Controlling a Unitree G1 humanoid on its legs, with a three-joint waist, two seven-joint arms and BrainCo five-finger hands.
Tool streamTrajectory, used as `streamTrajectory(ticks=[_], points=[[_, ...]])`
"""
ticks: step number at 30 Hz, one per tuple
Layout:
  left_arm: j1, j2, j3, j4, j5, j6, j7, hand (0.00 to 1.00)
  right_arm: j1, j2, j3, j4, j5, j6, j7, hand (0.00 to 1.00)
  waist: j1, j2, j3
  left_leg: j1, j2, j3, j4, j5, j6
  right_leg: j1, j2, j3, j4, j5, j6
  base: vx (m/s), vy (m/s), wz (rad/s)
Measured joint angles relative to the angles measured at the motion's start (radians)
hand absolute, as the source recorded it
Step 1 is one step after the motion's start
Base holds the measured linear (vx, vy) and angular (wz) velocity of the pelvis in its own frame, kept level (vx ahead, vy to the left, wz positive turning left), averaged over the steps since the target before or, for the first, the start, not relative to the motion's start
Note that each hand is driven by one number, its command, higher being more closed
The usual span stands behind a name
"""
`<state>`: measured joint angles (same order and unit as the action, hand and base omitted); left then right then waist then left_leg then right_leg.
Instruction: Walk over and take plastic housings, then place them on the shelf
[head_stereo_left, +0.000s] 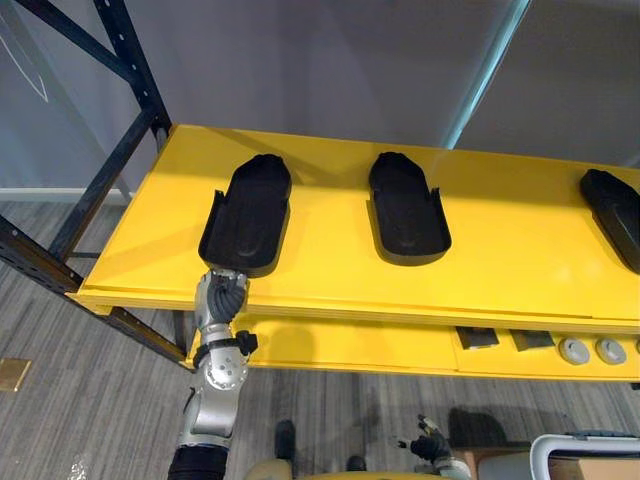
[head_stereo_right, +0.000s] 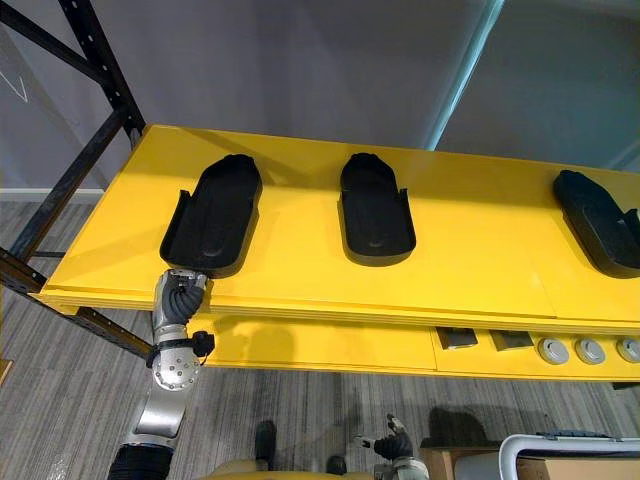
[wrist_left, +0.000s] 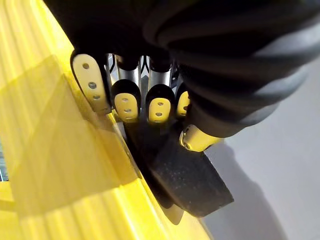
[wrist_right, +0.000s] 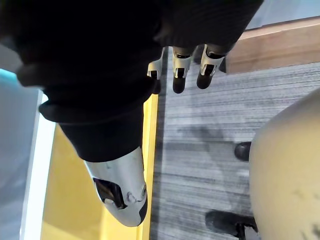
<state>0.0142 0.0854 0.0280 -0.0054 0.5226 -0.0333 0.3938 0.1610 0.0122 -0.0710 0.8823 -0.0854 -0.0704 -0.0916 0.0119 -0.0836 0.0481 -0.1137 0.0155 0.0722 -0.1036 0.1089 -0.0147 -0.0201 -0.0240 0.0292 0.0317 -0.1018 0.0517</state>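
The leftmost plastic housing (head_stereo_left: 245, 215) lies flat on the yellow shelf (head_stereo_left: 500, 285), its near end at the front edge. The left hand (head_stereo_left: 222, 295) reaches up to that end, fingers and thumb curled round it. The right hand (wrist_right: 181, 62) hangs low, fingers relaxed and empty.

No legible text, labels or numbers
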Motion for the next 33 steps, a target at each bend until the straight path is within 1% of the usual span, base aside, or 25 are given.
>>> streamTrajectory(ticks=[8, 16, 20, 22, 25, 26, 31, 33], points=[[-0.015, 0.002, -0.036, -0.024, 0.002, 0.0, 0.0, 1.0, -0.002, 0.0, 0.0, 0.001, 0.0, 0.0, 0.0, 0.0, -0.001, -0.005, 0.001, 0.001, 0.0, 0.0, 0.0, 0.0, 0.0, 0.001, 0.003, 0.0, 0.0, 0.001, -0.001, 0.02, -0.011, 0.0], [-0.015, 0.002, -0.034, -0.029, 0.001, -0.001, -0.001, 1.0, 0.0, 0.0, 0.001, 0.006, -0.002, 0.0, 0.001, 0.0, -0.004, -0.006, 0.003, 0.015, 0.001, 0.0, -0.001, 0.0, 0.0, 0.015, 0.001, 0.0, 0.0, 0.001, -0.001, 0.0, 0.0, 0.0], [-0.033, 0.007, -0.022, 0.002, -0.001, 0.001, -0.001, 1.0, 0.0, 0.0, 0.001, 0.006, -0.003, 0.0, 0.004, 0.0, -0.01, -0.012, 0.009, 0.016, 0.002, 0.0, -0.001, -0.003, -0.004, 0.015, 0.001, 0.001, -0.001, -0.003, 0.0, 0.0, 0.0, 0.0], [-0.054, 0.022, -0.015, 0.032, -0.001, 0.008, -0.002, 1.0, -0.001, 0.0, 0.0, 0.006, -0.003, 0.0, 0.004, 0.0, -0.016, -0.017, 0.012, 0.016, 0.001, 0.002, -0.001, -0.004, -0.004, 0.014, 0.0, 0.002, -0.001, -0.004, 0.0, 0.0, 0.0, 0.0], [-0.075, 0.043, -0.011, 0.054, -0.001, 0.008, -0.002, 1.0, -0.004, 0.0, 0.0, 0.006, -0.004, 0.0, 0.005, 0.0, -0.023, -0.018, 0.013, 0.016, 0.0, 0.005, -0.001, -0.006, -0.003, 0.014, -0.001, 0.004, -0.001, -0.004, -0.001, 0.0, 0.0, -0.02], [-0.086, 0.045, 0.006, 0.059, -0.001, 0.009, -0.002, 1.0, -0.005, 0.0, 0.001, 0.006, -0.004, 0.0, 0.006, 0.0, -0.026, -0.018, 0.013, 0.016, -0.001, 0.009, 0.0, -0.006, -0.002, 0.013, -0.002, 0.008, -0.002, -0.003, -0.002, 0.0, 0.0, -0.06], [-0.13, 0.051, 0.022, 0.097, -0.001, 0.01, -0.002, 1.0, -0.007, -0.001, 0.0, 0.006, -0.005, 0.0, 0.008, 0.0, -0.029, -0.018, 0.013, 0.016, -0.001, 0.011, 0.0, -0.006, 0.002, 0.014, -0.003, 0.008, -0.003, -0.002, -0.003, 0.0, 0.0, -0.01], [-0.137, 0.066, 0.022, 0.1, -0.001, 0.015, -0.002, 1.0, -0.008, -0.002, 0.0, 0.006, -0.005, 0.0, 0.008, 0.0, -0.037, -0.018, 0.013, 0.016, -0.001, 0.012, 0.0, -0.006, 0.002, 0.014, -0.002, 0.009, -0.006, -0.002, -0.003, 0.0, 0.0, 0.0]])
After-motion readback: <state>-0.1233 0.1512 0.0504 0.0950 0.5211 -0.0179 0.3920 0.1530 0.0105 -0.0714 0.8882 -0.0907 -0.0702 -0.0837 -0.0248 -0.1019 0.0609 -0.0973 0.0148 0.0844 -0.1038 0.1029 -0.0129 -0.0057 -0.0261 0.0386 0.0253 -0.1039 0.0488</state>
